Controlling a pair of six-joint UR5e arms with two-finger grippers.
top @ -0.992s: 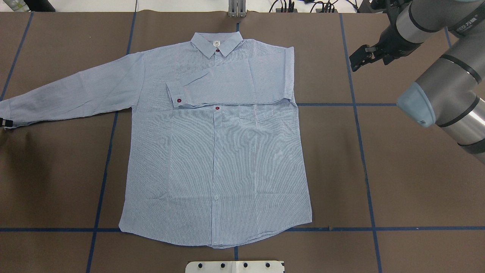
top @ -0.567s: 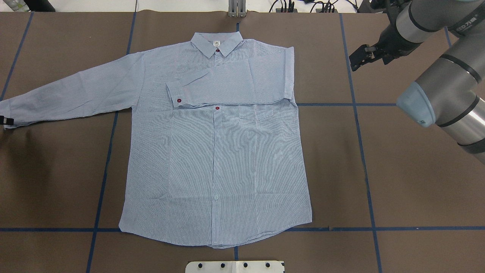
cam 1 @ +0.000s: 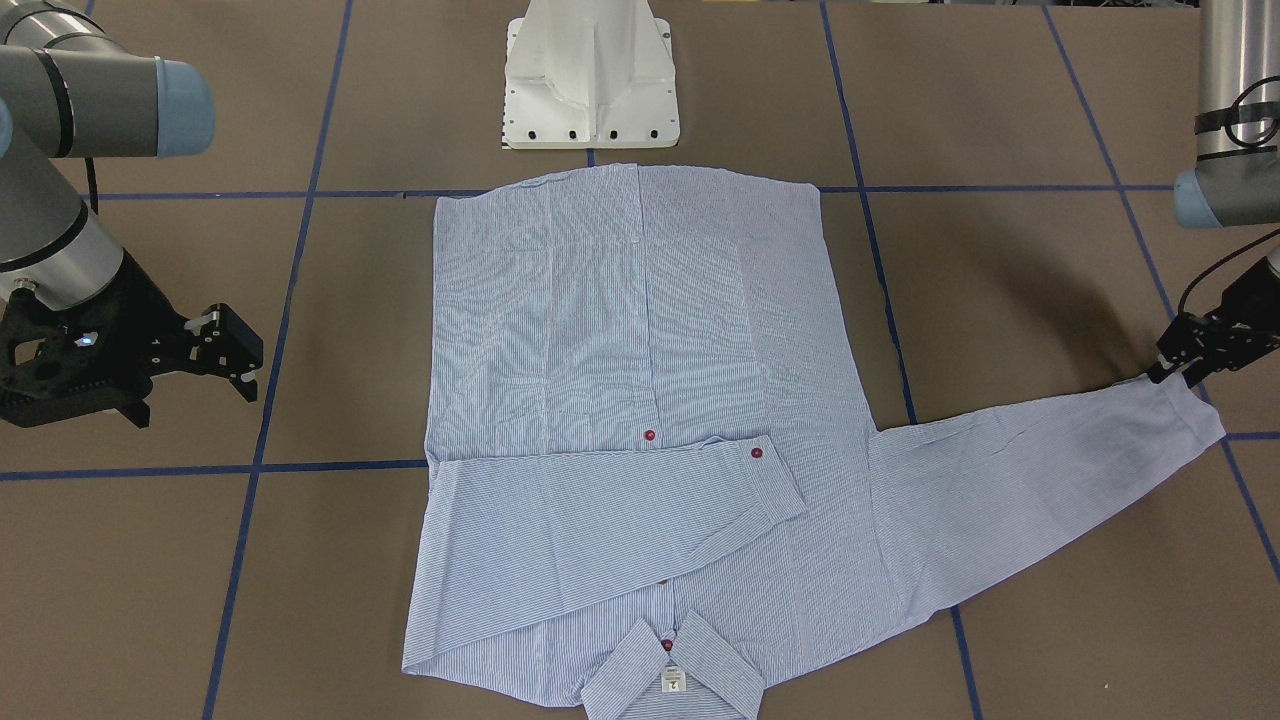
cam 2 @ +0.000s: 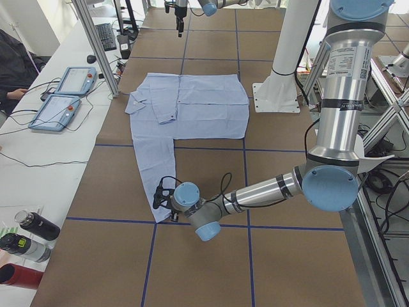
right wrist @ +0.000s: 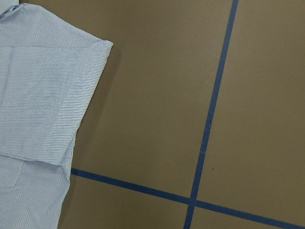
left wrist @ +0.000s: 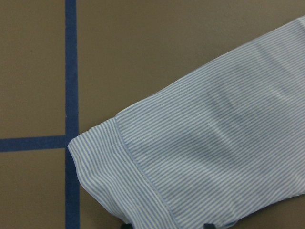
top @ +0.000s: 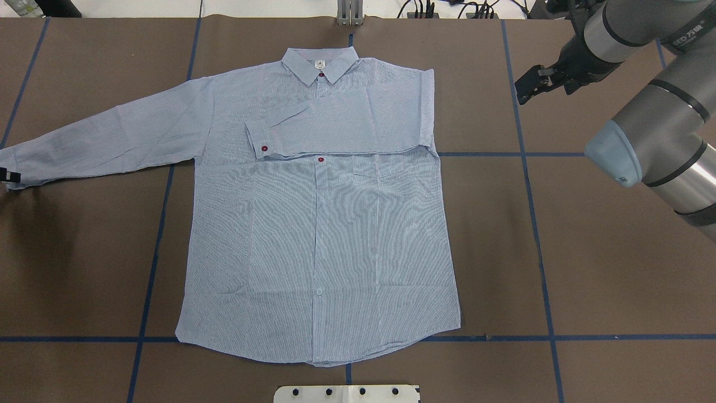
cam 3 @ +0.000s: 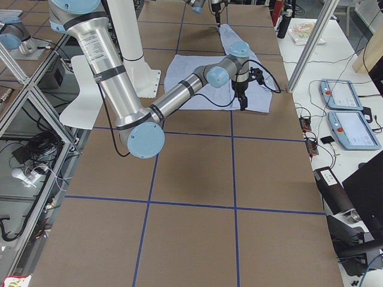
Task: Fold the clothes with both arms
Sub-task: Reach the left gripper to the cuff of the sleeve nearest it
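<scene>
The light blue striped shirt (top: 319,235) lies flat, front up, collar (top: 320,62) at the far side. One sleeve (top: 335,126) is folded across the chest. The other sleeve (top: 106,140) stretches out flat toward the table's left. My left gripper (top: 8,176) sits low at that sleeve's cuff (left wrist: 143,181); its two fingertips (left wrist: 208,225) stand apart at the cuff's edge, open, and the cloth is not lifted. It also shows in the front view (cam 1: 1180,365). My right gripper (top: 527,92) is open and empty above bare table, right of the folded shoulder (right wrist: 43,95).
The white pedestal base (cam 1: 590,80) stands at the near edge behind the shirt's hem. Blue tape lines (top: 537,224) cross the brown table. Teach pendants (cam 2: 64,96) and bottles (cam 2: 29,233) lie on a side table beyond the far edge.
My left gripper has barely moved at the cuff. My right gripper has stayed still. The shirt has not moved.
</scene>
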